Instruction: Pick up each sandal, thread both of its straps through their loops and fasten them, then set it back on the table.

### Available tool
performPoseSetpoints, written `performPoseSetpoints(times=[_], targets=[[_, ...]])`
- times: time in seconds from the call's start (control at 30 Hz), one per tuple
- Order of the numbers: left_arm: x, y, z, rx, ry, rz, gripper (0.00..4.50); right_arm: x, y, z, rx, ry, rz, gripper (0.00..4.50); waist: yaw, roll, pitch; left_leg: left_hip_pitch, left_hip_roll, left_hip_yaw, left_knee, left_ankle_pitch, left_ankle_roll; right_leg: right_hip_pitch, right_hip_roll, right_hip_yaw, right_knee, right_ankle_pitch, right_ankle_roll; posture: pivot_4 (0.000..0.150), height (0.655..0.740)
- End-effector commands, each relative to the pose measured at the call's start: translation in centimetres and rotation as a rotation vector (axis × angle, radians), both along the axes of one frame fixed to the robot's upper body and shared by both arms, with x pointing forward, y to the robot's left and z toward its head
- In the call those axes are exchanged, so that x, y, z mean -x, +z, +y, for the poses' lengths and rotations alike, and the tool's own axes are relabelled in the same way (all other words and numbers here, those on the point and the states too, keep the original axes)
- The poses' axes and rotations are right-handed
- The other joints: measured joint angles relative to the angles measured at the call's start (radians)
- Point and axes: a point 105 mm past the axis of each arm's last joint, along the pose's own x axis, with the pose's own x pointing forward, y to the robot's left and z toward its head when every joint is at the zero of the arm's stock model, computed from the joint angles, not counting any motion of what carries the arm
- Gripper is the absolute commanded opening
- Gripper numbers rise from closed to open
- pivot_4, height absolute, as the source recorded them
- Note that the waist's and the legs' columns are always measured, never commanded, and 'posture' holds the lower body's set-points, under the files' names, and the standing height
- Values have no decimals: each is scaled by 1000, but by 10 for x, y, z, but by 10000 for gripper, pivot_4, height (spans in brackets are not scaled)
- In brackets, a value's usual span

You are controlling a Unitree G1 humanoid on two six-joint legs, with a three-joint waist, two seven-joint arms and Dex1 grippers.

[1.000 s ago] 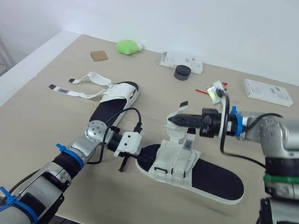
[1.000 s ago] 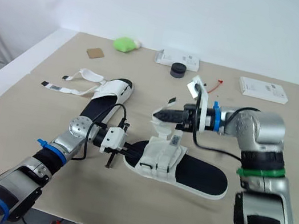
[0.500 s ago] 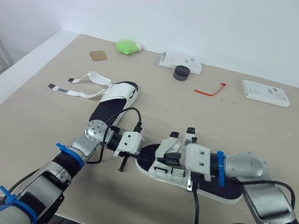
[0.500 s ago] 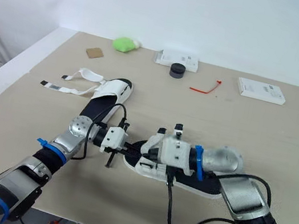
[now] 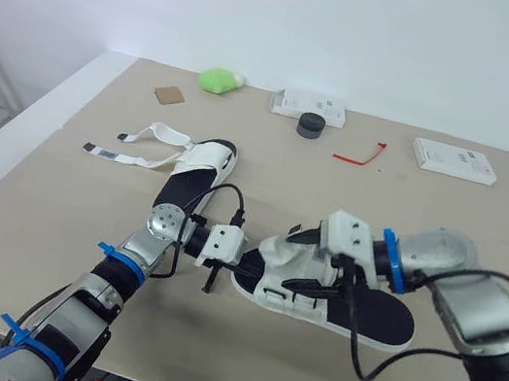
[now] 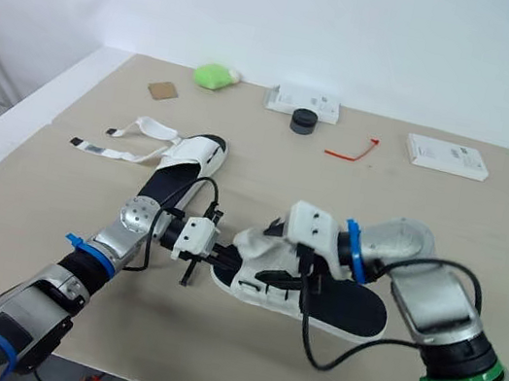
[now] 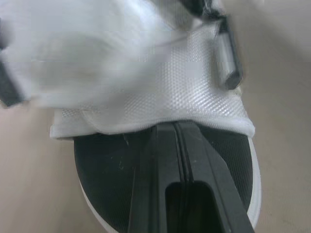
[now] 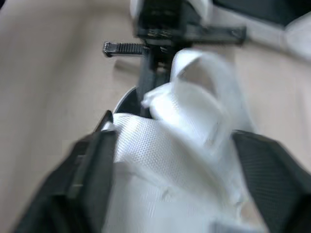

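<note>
The near sandal, black sole with a white upper, lies at the table's middle front. My left gripper is shut, its joined fingers resting on the black insole at the toe with their tips at the upper's edge. My right gripper is open over the upper; its fingers stand wide apart with the white straps bunched between them. The second sandal lies farther back left, its two white straps spread flat on the table.
Along the far edge lie a green lump, a brown square, a white box with a black puck, a red tie and another white box. The table's front edge runs well below the near sandal.
My right gripper, earlier shut on a raised strap, swung down onto the near sandal and opened astride its upper; the strap now lies on the upper. The left gripper has stayed put.
</note>
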Motion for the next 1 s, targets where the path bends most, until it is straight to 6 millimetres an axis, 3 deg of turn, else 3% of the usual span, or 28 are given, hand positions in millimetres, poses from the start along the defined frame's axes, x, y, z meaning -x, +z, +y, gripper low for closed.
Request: performPoseSetpoints(times=[0.03, 0.23, 0.37, 0.57, 0.77, 1.0], targets=[[21, -71, 28, -282, 19, 204, 0, 2, 29, -13, -72, -39, 154, 40380, -1, 1, 0, 0, 0, 0, 0, 0, 0, 0, 0, 0, 0, 0, 0, 1500, 7400], [22, -72, 28, -281, 19, 207, 0, -11, 55, -19, -163, -130, 298, 40380, -1, 2, 0, 1, 3, 1, 0, 0, 0, -1, 0, 0, 0, -2, 4, 1500, 7400], [22, -73, 28, -279, 20, 209, 0, -29, 65, -3, -285, -237, 377, 40380, -2, 3, 0, 1, 4, 1, 0, 0, 0, -2, 0, 1, 0, 1, -1, 1500, 7400], [24, -74, 28, -277, 19, 213, 0, -40, 30, 3, -203, -440, 499, 40380, 0, 3, -1, 0, 3, 1, 0, 0, 0, -2, 0, -1, 0, 2, -3, 1500, 7400], [23, -73, 29, -280, 19, 212, 0, -44, 24, -2, -182, -494, 496, 40380, -1, 3, -1, 0, 3, 2, 0, 0, 0, -3, 1, -1, 0, 2, -3, 1500, 7400], [24, -73, 28, -279, 15, 210, 0, -57, 30, -4, -227, -529, 471, 40380, -1, 4, -1, 0, 1, 2, 0, 0, 1, -2, 1, -1, 0, 0, 2, 1500, 7400]])
